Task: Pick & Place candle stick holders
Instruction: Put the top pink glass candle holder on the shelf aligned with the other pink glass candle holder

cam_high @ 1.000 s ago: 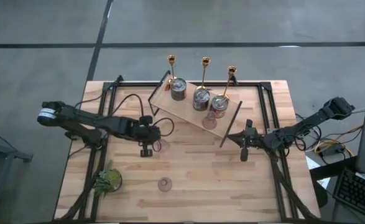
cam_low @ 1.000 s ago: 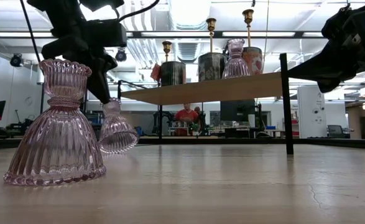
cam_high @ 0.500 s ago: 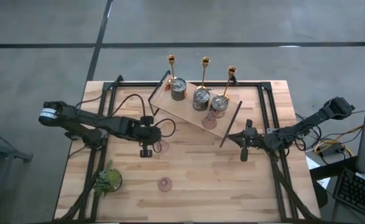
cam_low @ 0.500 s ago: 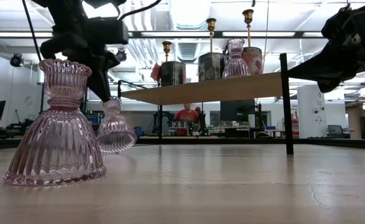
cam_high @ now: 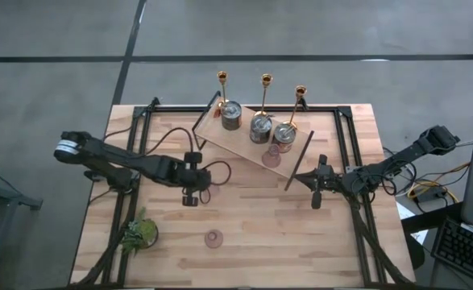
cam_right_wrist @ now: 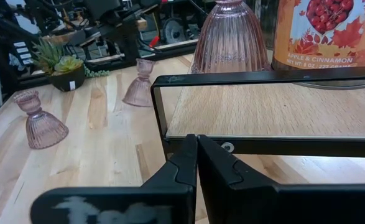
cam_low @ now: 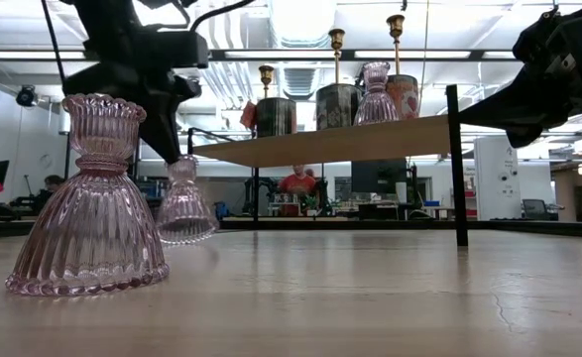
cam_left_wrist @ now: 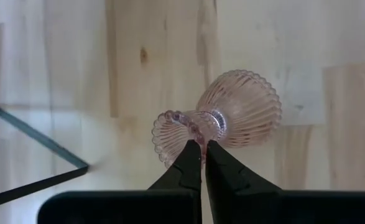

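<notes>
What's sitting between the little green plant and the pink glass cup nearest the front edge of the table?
Nothing. Seen from above, the stretch between the plant and that pink cup is bare wooden tabletop.

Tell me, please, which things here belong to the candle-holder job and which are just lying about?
Job:
- three gold candlesticks
- three round tin cans
- three pink glass cups, one held by the left gripper
- wooden shelf, where most stand

Lying about:
- small green plant
</notes>
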